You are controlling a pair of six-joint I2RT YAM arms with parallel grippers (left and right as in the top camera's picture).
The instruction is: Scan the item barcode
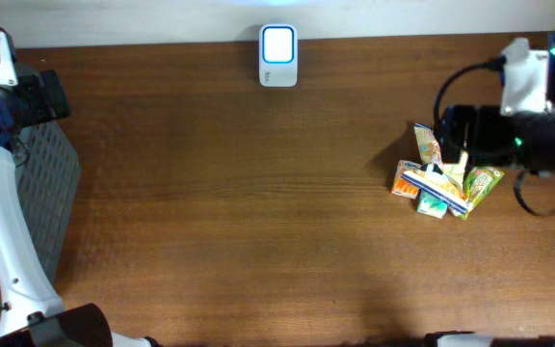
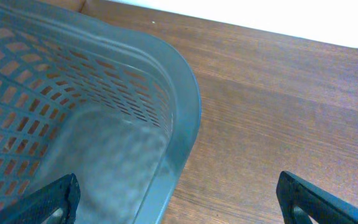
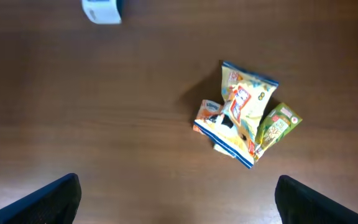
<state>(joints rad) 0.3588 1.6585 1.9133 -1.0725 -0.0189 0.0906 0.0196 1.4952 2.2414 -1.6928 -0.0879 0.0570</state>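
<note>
The two dark fingers (image 3: 42,199) of the right gripper (image 3: 179,208) are standing wide apart at the lower corners of the right wrist view, holding nothing, with only bare wood showing between them. Ahead of them a small heap of crinkled snack packets (image 3: 244,118) is lying on the brown wooden table (image 3: 104,137): a yellow-and-white bag on top, a green sachet sticking out to one side, a teal packet and an orange one underneath, all overlapping. From overhead, the heap (image 1: 441,178) is sitting toward the right end of the table (image 1: 258,212), and the black right gripper (image 1: 475,130) is hanging just beside its far edge. The small white scanner box with a glowing screen (image 1: 278,56) is standing at the table's back edge, well apart from the heap.

The left gripper (image 2: 179,208) is likewise spreading its fingers (image 2: 51,202) fully, empty, hovering over the rim of a grey perforated plastic basket (image 2: 185,112) at the table's left end.
</note>
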